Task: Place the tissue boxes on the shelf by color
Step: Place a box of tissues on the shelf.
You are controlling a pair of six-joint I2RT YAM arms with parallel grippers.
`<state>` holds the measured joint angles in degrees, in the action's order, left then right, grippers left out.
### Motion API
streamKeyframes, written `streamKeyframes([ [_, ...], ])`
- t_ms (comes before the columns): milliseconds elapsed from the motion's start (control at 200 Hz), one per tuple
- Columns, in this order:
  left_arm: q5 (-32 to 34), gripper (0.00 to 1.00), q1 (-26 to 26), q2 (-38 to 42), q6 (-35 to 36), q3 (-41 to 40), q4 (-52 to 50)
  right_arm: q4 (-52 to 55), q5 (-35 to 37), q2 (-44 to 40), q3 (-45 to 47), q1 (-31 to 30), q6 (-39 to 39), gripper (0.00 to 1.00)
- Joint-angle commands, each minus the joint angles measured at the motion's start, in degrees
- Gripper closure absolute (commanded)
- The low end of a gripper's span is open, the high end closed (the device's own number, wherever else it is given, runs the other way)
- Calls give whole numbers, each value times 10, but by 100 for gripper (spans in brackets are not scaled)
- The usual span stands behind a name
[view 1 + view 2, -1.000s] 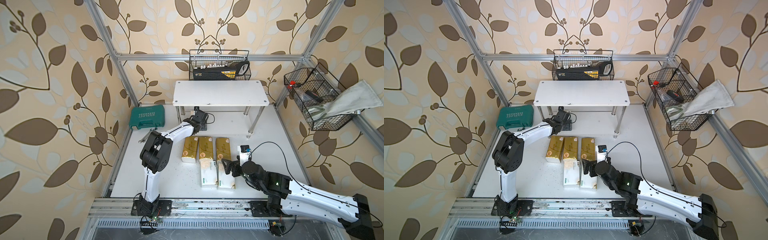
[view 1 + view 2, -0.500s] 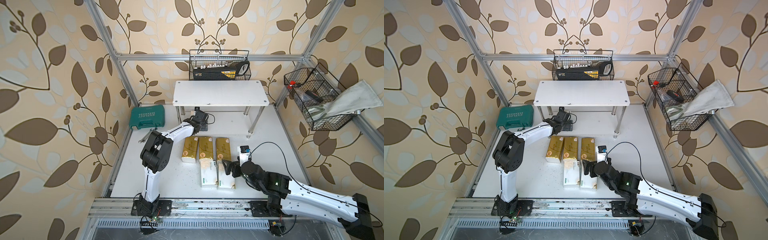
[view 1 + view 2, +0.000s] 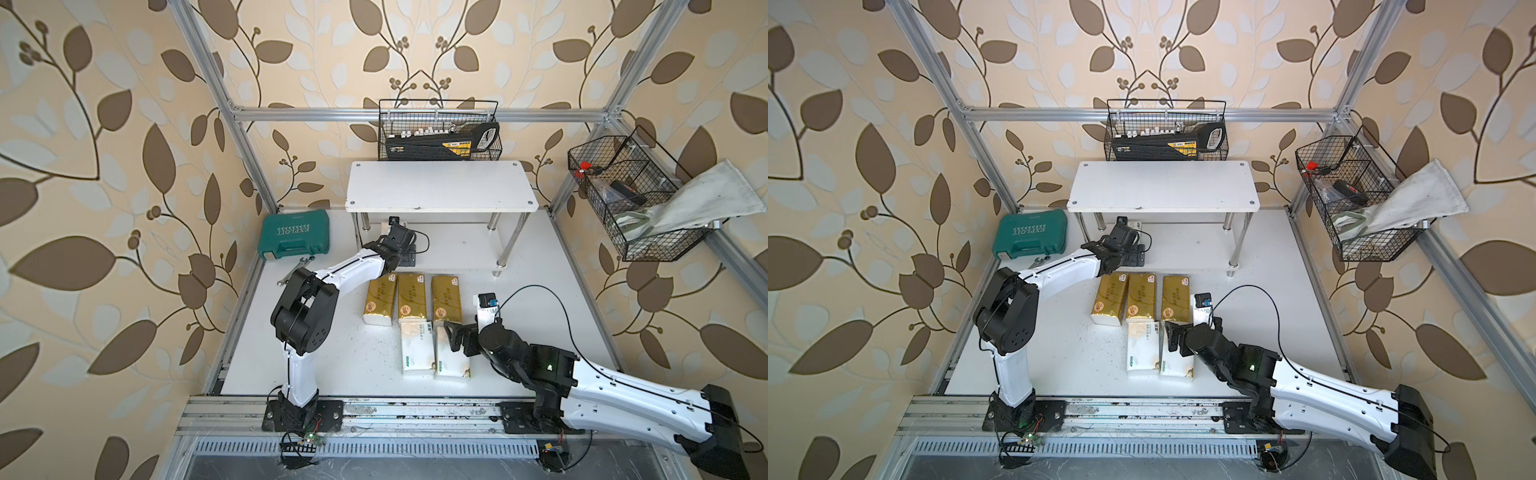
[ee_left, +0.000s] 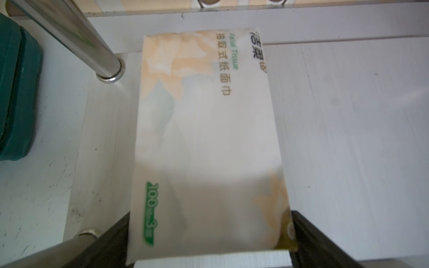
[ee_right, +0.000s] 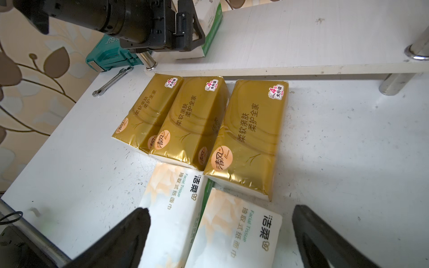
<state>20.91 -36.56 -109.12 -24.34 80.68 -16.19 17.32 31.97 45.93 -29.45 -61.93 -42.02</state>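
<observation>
One white tissue box with green print (image 4: 206,139) lies flat on the lower board (image 4: 348,139) of the shelf (image 3: 440,187). My left gripper (image 4: 210,213) stands open with a jaw on each side of its near end. Three gold tissue boxes (image 3: 411,297) sit side by side on the table in front of the shelf. Just nearer are two white ones (image 3: 417,347) (image 5: 234,232). My right gripper (image 5: 220,208) hovers open over that white pair and holds nothing. The shelf's top board is bare in both top views.
A teal tool case (image 3: 295,235) and a wrench (image 3: 296,270) lie left of the shelf. A chrome leg (image 4: 81,39) stands close to the shelved pack. Black wire baskets hang at the back (image 3: 438,133) and on the right (image 3: 636,208), the right one with a cloth.
</observation>
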Motion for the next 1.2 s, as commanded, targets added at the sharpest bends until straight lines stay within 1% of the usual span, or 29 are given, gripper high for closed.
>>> streamKeyframes([
  [0, 8, 1, -15, 44, -13, -20, 6, 0, 13, -1, 12, -4, -4, 1],
  [180, 22, 1, -37, 78, -28, -44, -4, 1, 13, -2, 13, -3, -3, 1],
  [370, 54, 1, -52, 116, -52, -59, -49, 6, 10, -6, 14, -3, -3, 1],
  [480, 71, 1, -56, 131, -52, -71, -63, 1, 10, -6, 17, -3, 0, 1],
  [615, 89, 1, -56, 132, -43, -77, -66, -12, 16, 11, 11, -4, 9, 1],
  [695, 80, 1, -56, 128, -30, -83, -48, -13, 14, 23, 1, -3, 14, 1],
  [920, 22, 1, -55, 116, -10, -80, 7, -12, 13, 29, -3, -3, 14, 1],
  [1195, 5, 1, -53, 70, -4, -48, 20, -4, 18, 29, -5, -3, 13, 1],
])
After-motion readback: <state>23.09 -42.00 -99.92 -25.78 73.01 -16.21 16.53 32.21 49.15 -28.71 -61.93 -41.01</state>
